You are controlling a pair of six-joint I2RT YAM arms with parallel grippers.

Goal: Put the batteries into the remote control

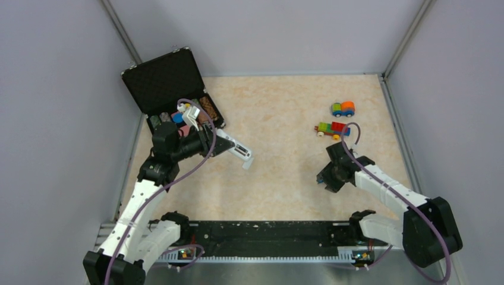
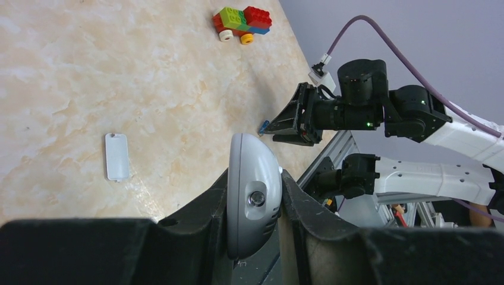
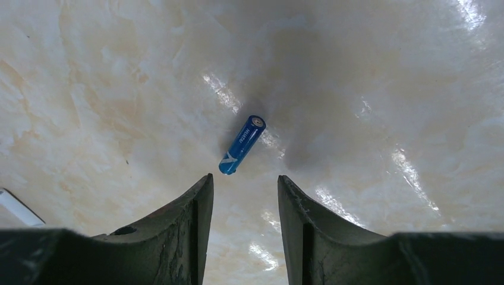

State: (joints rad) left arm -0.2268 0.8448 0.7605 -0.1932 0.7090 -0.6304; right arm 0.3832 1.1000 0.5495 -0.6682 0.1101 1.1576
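My left gripper [image 1: 219, 144] is shut on the white remote control [image 1: 238, 149] and holds it above the table left of centre. In the left wrist view the remote [image 2: 252, 202] sits edge-on between the fingers of the left gripper [image 2: 254, 177]. The blue battery [image 3: 242, 145] lies on the table just ahead of my open right gripper [image 3: 243, 181], in line with the gap between its fingertips. That gripper [image 1: 324, 178] is low over the table at the right. The battery also shows in the left wrist view [image 2: 262, 126]. The black battery is not visible.
A small white cover plate [image 2: 117, 155] lies flat on the table below the remote. An open black case [image 1: 172, 89] with small items stands at the back left. Two colourful toy block cars [image 1: 343, 108] [image 1: 331, 129] sit at the back right.
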